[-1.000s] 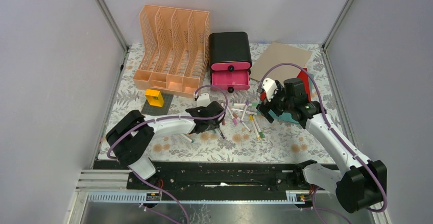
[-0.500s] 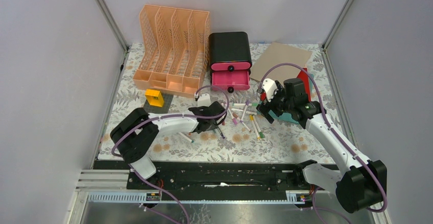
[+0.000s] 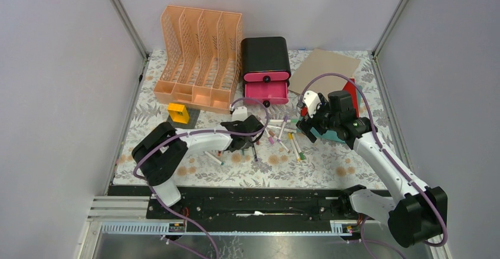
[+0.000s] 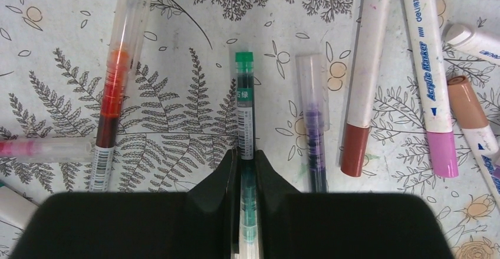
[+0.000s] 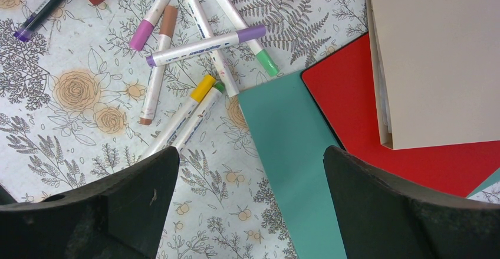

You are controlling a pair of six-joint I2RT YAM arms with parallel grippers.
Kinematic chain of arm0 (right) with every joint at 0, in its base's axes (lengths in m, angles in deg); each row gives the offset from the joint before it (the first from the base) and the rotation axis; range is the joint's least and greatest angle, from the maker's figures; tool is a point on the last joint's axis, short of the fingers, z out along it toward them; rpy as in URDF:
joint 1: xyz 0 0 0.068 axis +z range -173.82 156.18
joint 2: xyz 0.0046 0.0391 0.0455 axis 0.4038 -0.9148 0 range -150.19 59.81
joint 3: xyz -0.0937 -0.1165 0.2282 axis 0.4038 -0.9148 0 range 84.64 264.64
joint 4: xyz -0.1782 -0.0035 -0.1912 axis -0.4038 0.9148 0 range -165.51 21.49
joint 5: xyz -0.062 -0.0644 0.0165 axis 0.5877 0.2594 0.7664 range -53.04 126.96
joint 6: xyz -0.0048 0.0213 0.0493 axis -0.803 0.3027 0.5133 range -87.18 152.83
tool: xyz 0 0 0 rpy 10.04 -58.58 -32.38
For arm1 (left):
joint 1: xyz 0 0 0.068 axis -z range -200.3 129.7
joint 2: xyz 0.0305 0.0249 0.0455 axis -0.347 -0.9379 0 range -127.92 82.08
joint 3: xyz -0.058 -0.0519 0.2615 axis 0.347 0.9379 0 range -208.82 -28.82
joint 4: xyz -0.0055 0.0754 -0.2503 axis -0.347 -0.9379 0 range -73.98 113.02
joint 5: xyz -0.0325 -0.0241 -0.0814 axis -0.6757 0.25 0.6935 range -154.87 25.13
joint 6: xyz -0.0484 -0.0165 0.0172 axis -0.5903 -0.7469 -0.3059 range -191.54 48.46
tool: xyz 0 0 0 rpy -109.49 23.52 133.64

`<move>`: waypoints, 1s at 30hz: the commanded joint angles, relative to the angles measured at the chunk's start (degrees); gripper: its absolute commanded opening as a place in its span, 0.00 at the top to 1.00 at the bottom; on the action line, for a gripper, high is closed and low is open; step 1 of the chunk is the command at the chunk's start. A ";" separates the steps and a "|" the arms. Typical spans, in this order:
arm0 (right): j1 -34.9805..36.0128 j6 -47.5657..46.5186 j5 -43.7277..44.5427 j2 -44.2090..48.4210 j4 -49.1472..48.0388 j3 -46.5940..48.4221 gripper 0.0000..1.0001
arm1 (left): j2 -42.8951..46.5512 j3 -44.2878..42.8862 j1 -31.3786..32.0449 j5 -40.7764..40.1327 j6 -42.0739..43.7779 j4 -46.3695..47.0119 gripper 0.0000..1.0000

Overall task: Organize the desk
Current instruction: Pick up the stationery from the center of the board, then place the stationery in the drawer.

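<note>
The desk (image 3: 330, 160) is covered with a pale fern-and-flower cloth. My left gripper (image 3: 250, 139) is low over a scatter of pens. In the left wrist view it (image 4: 246, 156) is shut on a green pen (image 4: 244, 108) that lies on the cloth and points away between the fingers. An orange pen (image 4: 112, 105) lies to its left and a purple pen (image 4: 312, 123) to its right. My right gripper (image 3: 306, 130) is open and empty. In the right wrist view it (image 5: 250, 153) hovers over the edge of a teal folder (image 5: 289, 153), beside several markers (image 5: 200, 46).
An orange slotted file rack (image 3: 197, 55) stands at the back left. Beside it is a black drawer box (image 3: 265, 70) with its lower pink drawer open. A yellow block (image 3: 178, 112) lies at the left. Beige (image 3: 327, 67), red (image 3: 352, 89) and teal folders overlap at the right.
My left arm has slid slightly right and away over the pens. The right arm has not moved.
</note>
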 commanded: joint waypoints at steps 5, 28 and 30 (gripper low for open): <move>-0.27 -0.44 -1.66 1.37 0.43 0.20 0.00 | 2.64 0.76 -0.03 0.19 5.75 -0.76 1.00; -0.23 -0.47 -1.82 1.75 0.53 0.16 0.00 | 14.65 -3.55 -4.55 21.52 63.04 27.48 1.00; -0.22 -0.42 -1.95 1.71 0.52 0.18 0.00 | 11.82 -7.54 -6.32 25.54 66.56 24.99 1.00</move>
